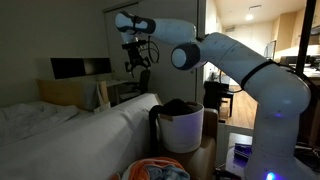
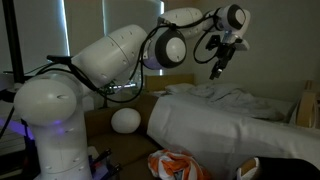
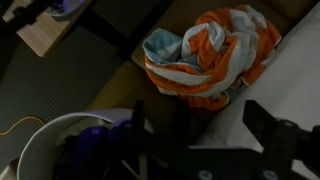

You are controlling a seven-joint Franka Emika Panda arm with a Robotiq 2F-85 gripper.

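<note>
Empty jaws spread wide, high above bed (image 1: 60, 125), white hamper (image 1: 185, 130), striped cloth (image 3: 210, 55)

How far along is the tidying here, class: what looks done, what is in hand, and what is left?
Done: dark clothes already lie in the white basket. In hand: nothing. The claw hangs open, high above the bed and apart from everything. Left: the striped cloth lies bunched up outside the basket, untouched.
</note>
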